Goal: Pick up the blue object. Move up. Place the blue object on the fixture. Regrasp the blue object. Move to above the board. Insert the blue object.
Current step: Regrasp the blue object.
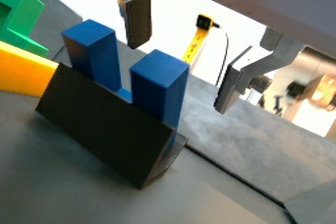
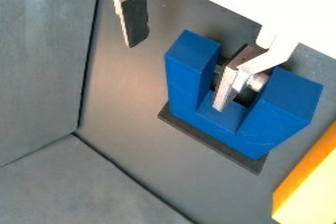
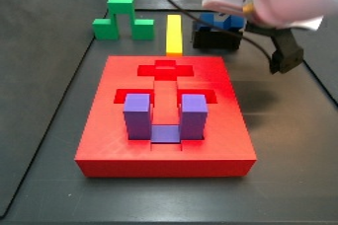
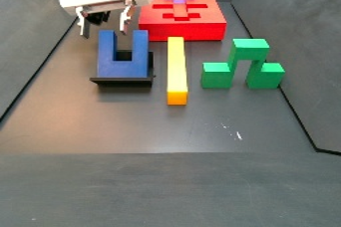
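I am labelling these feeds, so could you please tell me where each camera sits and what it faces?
Wrist view: beside the open pincer, looking at the blue block in the black holder.
Wrist view: above the pincer, looking down on both.
Side view: beyond the red board, facing the holder.
Side view: opposite end; green block nearer.
All show the blue block.

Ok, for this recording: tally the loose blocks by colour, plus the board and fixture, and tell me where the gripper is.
Blue: 1, the blue object standing in the fixture
Purple: 1, the purple block in the board
Green: 1, the green block
Yellow: 1, the yellow bar
Board: 1
Fixture: 1
Total: 6
The gripper is just above the blue object, jaws open.
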Motion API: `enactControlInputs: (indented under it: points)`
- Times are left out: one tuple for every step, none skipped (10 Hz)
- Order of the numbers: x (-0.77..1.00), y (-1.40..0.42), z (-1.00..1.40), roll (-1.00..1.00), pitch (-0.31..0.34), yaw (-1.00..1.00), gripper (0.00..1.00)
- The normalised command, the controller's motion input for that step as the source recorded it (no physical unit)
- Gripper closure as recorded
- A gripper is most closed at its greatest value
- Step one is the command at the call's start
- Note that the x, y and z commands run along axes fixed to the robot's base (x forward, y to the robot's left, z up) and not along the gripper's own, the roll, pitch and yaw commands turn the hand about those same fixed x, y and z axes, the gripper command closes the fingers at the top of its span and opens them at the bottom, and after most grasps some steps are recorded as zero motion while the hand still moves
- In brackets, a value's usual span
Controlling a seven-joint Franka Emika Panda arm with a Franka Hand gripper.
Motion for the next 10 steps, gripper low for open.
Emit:
enactControlInputs:
  points:
    - [0.00,-0.06,-0.10,0.09,-0.026,0.12,0.00]
    - [0.00,0.00,-0.09,-0.19,-0.217,0.11,0.00]
    - [0.07,0.08,-0.07,-0.50,-0.451,0.15,0.00]
    - [0.00,0.15,-0.02,-0.58,-0.597,0.16,0.00]
    - [0.00,0.10,0.00,-0.40,-0.583,0.19,0.00]
    - [0.00,0.03,0.00,-0.09,-0.314,0.15,0.00]
    - [0.00,0.06,0.00,-0.26,-0.434,0.21,0.00]
    - [0.00,0.03,-0.09,-0.21,-0.391,0.22,0.00]
    - [-0.03,0.01,-0.11,-0.13,-0.286,0.18,0.00]
    - [-0.03,0.05,0.00,-0.08,-0.171,0.15,0.00]
